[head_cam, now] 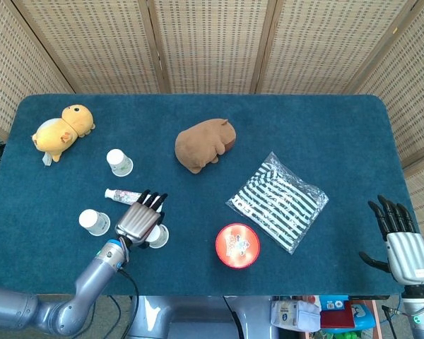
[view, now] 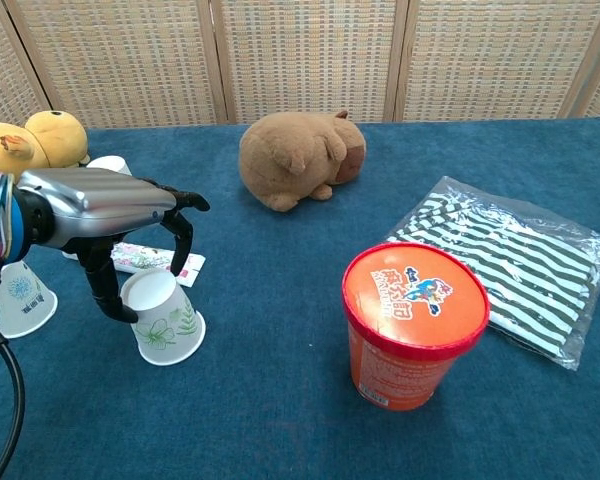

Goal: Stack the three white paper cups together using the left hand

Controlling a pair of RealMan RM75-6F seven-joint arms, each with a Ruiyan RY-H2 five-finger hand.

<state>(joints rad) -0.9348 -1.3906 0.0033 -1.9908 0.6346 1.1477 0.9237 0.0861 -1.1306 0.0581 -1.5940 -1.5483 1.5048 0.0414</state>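
Reaching for the first cup [view: 163,318] near the bench's front-left corner, I have my left hand [view: 100,205] over it, fingers [view: 185,240] spread wide around its upturned base, gripping nothing; next I must close and lift

brown plush [head_cam: 204,145], yellow plush [head_cam: 61,131], striped bag [head_cam: 277,200], orange tub [head_cam: 237,245], tube [head_cam: 122,194].

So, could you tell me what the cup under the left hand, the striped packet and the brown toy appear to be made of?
The cup looks like thin matte white paper printed with green leaves. The striped packet seems to be striped cloth in a clear glossy plastic bag: it shines and crinkles. The brown toy looks like soft plush, with a fuzzy, dull surface. The left hand hovers over the cup.
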